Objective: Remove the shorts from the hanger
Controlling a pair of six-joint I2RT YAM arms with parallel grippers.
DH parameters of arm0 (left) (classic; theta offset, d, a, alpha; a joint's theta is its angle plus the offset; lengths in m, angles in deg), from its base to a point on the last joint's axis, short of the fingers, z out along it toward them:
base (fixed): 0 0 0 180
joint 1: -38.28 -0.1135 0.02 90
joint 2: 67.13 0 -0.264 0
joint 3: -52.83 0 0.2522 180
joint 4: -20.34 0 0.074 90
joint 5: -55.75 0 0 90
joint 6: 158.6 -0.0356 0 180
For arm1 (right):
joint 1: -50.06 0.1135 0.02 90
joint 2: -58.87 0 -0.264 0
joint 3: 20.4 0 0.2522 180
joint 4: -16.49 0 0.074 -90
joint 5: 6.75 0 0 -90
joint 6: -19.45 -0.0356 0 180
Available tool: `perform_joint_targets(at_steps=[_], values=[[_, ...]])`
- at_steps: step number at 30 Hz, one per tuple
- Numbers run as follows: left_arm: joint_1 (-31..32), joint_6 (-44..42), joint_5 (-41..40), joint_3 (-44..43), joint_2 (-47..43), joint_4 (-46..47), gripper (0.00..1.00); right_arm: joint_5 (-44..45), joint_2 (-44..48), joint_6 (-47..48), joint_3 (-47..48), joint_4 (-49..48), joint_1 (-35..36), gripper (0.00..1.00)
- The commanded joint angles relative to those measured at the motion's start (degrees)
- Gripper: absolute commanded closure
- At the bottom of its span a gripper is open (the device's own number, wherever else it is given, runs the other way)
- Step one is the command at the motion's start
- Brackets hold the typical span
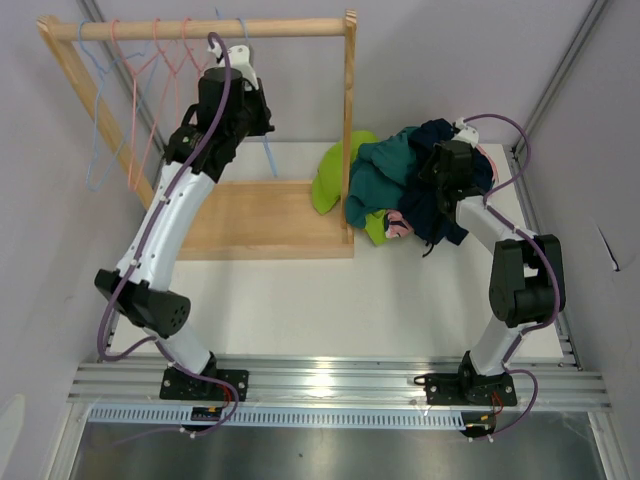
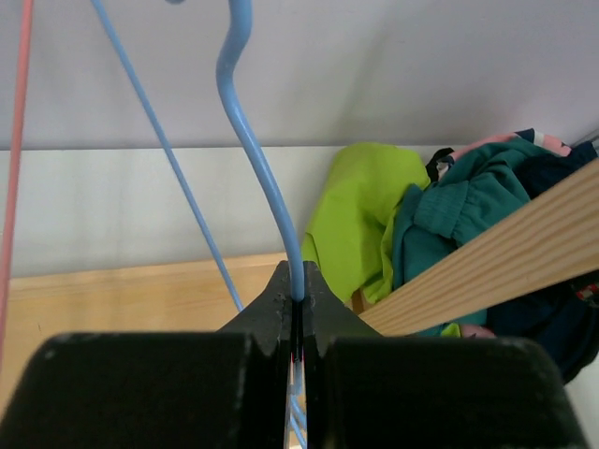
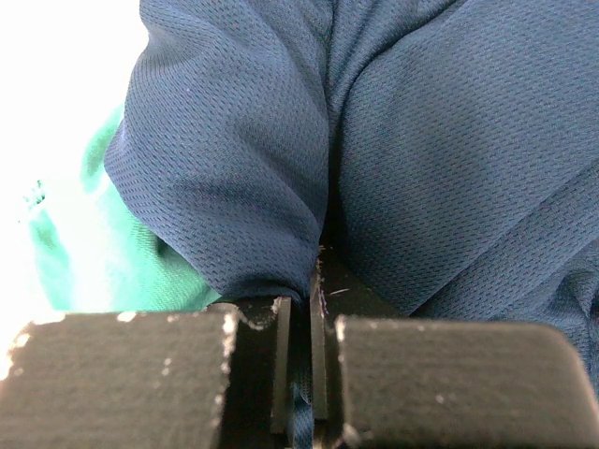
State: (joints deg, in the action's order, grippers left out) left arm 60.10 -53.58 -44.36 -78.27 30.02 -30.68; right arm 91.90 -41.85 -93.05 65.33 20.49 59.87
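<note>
The left gripper (image 2: 297, 297) has its black fingers pressed together with only a hairline between them, and the blue hanger (image 2: 251, 140) is pinched in that line. From the jaws the wire rises upright and bends over into a hook at the top of the left wrist view. A second blue wire slants beside it, and a pink hanger (image 2: 17, 140) runs along the left edge. No cloth shows on the clamped hanger.

The right gripper (image 3: 312, 271) is nearly closed, with a fold of the navy shorts (image 3: 421, 140) caught between its fingers. Their mesh weave fills the right wrist view. A teal garment (image 3: 70, 253) shows at the left, with a small dark mark that is too washed out to read.

From above, the shorts (image 1: 432, 215) lie bunched in a heap on the table (image 1: 300, 300), to the right of the wooden rack (image 1: 270, 215). Their dark mass runs roughly from the far side of the heap toward the near side, under the right wrist. The heap also holds a lime garment (image 1: 333, 178). More pink hangers (image 1: 150, 90) hang from the rack's rail.
</note>
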Motion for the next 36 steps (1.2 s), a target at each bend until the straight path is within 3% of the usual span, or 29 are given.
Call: perform_joint_targets(at_steps=[1, 4, 6, 7, 8, 11, 13, 14, 15, 17, 19, 20, 25, 29, 36], values=[[-0.5, 0.6, 1.4, 1.8, -7.0, -0.3, 0.99, -0.6, 1.6, -0.9, -0.9, -0.8, 0.7, 1.00], [-0.5, -0.2, 1.1, 2.7, -8.6, -1.0, 0.96, -0.9, 1.4, -1.3, -1.4, -1.0, 0.8, 1.00], [-0.5, -0.2, 1.1, 3.7, -9.2, -2.0, 0.79, -0.9, 1.4, -1.8, -1.8, -1.2, 1.3, 1.00], [-0.5, -0.2, 1.8, 4.0, -9.6, -2.3, 0.65, -0.8, 1.3, -1.8, -2.0, -1.7, 1.4, 1.00], [-0.5, -0.1, 2.0, 4.4, -10.0, -2.3, 0.43, -0.9, 1.3, -1.6, -2.1, -2.0, 1.8, 1.00], [-0.5, 0.4, 2.5, 7.1, -13.0, -1.3, 0.15, -1.1, 0.4, -1.0, -0.4, -1.7, 2.1, 1.00], [-0.5, 0.6, 3.2, 8.5, -15.5, -0.7, 0.09, -1.3, -0.1, -0.6, 0.7, -0.4, 2.2, 1.00], [-0.5, 0.6, 3.3, 9.1, -16.1, -0.8, 0.01, -1.8, -0.3, -0.5, 1.3, 0.3, 2.3, 1.00], [-0.5, 0.7, 3.4, 9.3, -16.9, -0.9, 0.01, -2.3, -0.9, -0.5, 2.6, 0.9, 2.3, 1.00], [-0.5, 0.5, 3.8, 9.8, -18.7, -1.0, 0.01, -3.5, -1.4, -0.2, 4.4, 3.2, 2.5, 0.74], [-0.5, 0.1, 3.5, 10.1, -19.5, -1.5, 0.01, -2.8, -1.5, -0.2, 4.8, 4.3, 2.8, 0.32], [-0.5, -0.1, 3.1, 10.1, -20.0, -1.9, 0.01, -2.2, -1.4, -0.1, 4.9, 4.7, 2.9, 0.02], [-0.4, 1.1, 4.1, 12.7, -22.9, -2.8, 0.01, 0.6, 0.4, 0.4, 7.1, 9.9, 3.9, 0.01], [1.1, 2.3, 7.4, 27.9, -28.5, 2.7, 0.01, 3.1, 4.2, 1.9, 8.7, 15.9, 5.2, 0.01], [9.1, 3.0, 4.5, 40.3, -26.4, 7.5, 0.02, 10.1, 16.5, 1.4, 7.1, 28.4, 8.2, 0.00]])
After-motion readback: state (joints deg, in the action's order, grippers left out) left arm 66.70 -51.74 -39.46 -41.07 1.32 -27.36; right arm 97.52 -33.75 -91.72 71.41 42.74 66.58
